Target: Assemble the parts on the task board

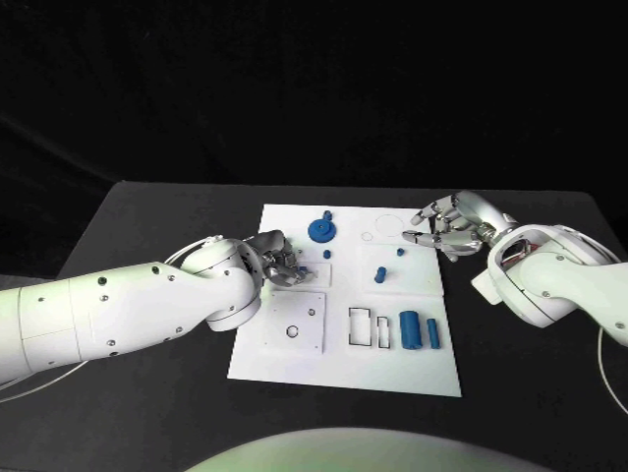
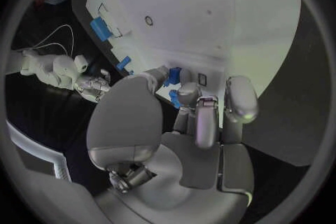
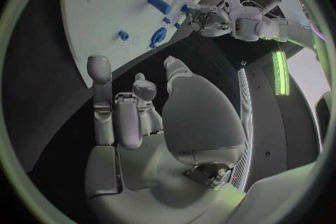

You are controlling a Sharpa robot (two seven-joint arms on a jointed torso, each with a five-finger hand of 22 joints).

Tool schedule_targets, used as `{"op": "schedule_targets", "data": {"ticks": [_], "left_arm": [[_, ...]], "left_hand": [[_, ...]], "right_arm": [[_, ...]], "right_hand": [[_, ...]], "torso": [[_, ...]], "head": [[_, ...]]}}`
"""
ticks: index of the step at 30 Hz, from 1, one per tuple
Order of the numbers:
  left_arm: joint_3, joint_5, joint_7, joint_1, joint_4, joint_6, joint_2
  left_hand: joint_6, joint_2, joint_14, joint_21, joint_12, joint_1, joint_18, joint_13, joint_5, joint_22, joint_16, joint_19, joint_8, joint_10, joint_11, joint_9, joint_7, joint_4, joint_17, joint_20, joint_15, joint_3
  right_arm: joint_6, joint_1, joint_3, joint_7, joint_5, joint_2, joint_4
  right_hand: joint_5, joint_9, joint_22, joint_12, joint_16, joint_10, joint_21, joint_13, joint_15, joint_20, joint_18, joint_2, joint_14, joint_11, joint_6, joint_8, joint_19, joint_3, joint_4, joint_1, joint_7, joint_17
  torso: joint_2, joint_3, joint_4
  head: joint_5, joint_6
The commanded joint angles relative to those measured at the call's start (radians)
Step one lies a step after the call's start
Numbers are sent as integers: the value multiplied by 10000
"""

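Board sits mid-table, white plate w/ blue parts on it. Left hand is over the board's left edge, fingers curled in above a small blue part; in left wrist view the same blue part sits beyond the fingertips, thumb and a finger only part closed, so it isn't pinched, other fingers less curled. Can't tell whether the part is lifted or touching the board.

Right hand hovers at the board's upper right corner, fingers apart and bent, nothing in them; right wrist view shows the palm and fingers bare, over black table just beside the board edge.

Other parts, head view: round blue knob-like piece in upper middle, just up and right of the left hand, apart from it. Small blue peg near the centre, and a tiny blue one above it, between the two hands. Two blue cylinders lower down: slim one and thicker one side by side, well apart from both hands. Square outline w/ holes lies below the left hand.
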Motion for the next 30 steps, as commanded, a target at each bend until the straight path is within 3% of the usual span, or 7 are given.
{"op": "schedule_targets", "data": {"ticks": [1, 20, 23, 30], "left_arm": [[9, 52, -93, -9, 0, 177, 29], [38, 209, -168, -8, -61, 247, 55], [40, 222, -170, -8, -63, 224, 61], [43, 274, -69, -7, -71, 59, 76]], "left_hand": [[-14, -36, 1057, 68, 52, -178, -115, -12, -65, 421, 36, 39, 67, 33, -18, -20, -10, -6, 2632, -8, -39, 70], [-82, 77, 1057, 61, 57, -553, -111, -78, -15, 460, 36, 26, 171, -8, -18, -101, -17, -13, 2632, 0, -34, 303], [-140, 94, 1057, 53, 70, -367, -105, -96, -70, 487, 36, 19, 276, -30, -39, -139, -43, -26, 2632, -19, -51, 780], [-272, -117, 1057, 22, 86, 189, -106, -157, -106, 537, 36, 2, 563, -75, -74, -169, -74, -104, 2632, -46, -85, 1791]], "right_arm": [[102, -7, 0, -7, -119, 5, 10], [129, -8, 0, -20, -129, 10, 1], [133, -8, 0, -21, -130, 11, 1], [132, -12, 0, -53, -153, 22, -5]], "right_hand": [[70, 16, -5, -2, -16, -59, -18, 9, -8, 2, 60, 42, 231, 0, -67, 26, -51, -70, -4, -89, -8, 10], [81, 19, -10, 0, -15, -53, -30, 4, -8, 2, 60, 46, 236, -2, -65, 31, -46, -78, -3, -89, -9, 18], [81, 19, -10, 0, -15, -53, -30, 4, -8, 2, 60, 46, 236, -2, -65, 31, -46, -78, -3, -89, -9, 18], [94, 21, -14, -1, -18, -50, -38, -1, -10, 2, 60, 54, 236, -3, -63, 33, -43, -75, -6, -79, -11, 15]], "torso": [[-1, 1, 5], [-6, 5, -2], [-2, 5, 2], [0, 4, 10]], "head": [[-13, -8], [-11, -23], [-11, -23], [-11, -29]]}}
